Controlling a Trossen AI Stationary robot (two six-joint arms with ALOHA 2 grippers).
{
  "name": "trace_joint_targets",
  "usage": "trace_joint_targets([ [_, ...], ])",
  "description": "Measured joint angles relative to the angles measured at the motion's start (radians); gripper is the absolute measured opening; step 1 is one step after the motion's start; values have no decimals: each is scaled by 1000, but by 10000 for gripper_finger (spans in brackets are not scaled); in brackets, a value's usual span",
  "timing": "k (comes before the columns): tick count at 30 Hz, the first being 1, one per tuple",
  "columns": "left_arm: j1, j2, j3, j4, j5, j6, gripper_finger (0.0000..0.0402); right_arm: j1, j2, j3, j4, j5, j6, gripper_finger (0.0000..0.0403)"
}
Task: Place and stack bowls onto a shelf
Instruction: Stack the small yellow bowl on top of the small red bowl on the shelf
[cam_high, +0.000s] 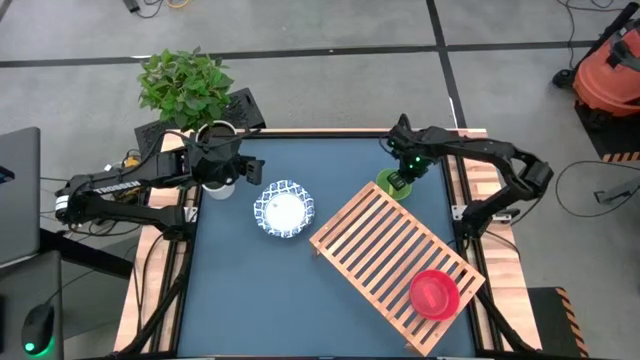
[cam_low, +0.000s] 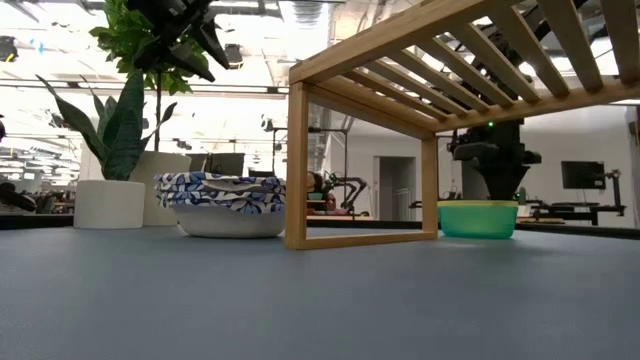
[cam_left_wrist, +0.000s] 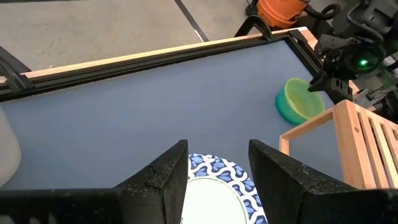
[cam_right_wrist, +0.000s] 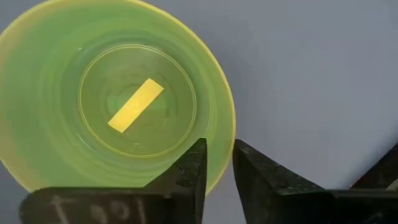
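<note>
Dark blue tabletop (cam_high: 330, 310) with a wooden border; the shelf (cam_high: 390, 262) — a light-wood slatted rack — lies skewed across the right half, one corner close to the white bowl, the far corner by the green one; low view looks under its raised slats.

Left arm reaches in from the left edge, left gripper (cam_left_wrist: 217, 171) poised above the table near the white bowl with blue patterned rim (cam_high: 283, 210); fingers (cam_left_wrist: 163, 180) spread moderately, nothing between them, bowl rim visible through the gap.

White bowl sits on the table left of the rack, apart from it; pale plant pot (cam_low: 110, 203) beyond it at the back-left.

Magenta bowl (cam_high: 434, 294) rests on the slats at the rack's near-right end.

Green bowl (cam_right_wrist: 106, 106) on the table just off the rack's far corner — yellow strip at its bottom; right gripper (cam_right_wrist: 217, 165) directly over it, fingers narrowed astride its rim, one inside and one outside; whether they pinch it — cannot tell.
</note>
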Motion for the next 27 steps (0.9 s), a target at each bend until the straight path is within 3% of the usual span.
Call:
trace_joint_targets([
  [8,0,0,0,-1,-8,0,153,-6,-1,2,-4,-4,17,16],
  [24,0,0,0,-1,-10,0,153,-12,-148,103,-148,-7,66,16],
  [27,0,0,0,-1,-11,1,153,-28,-176,99,-127,-95,79,16],
])
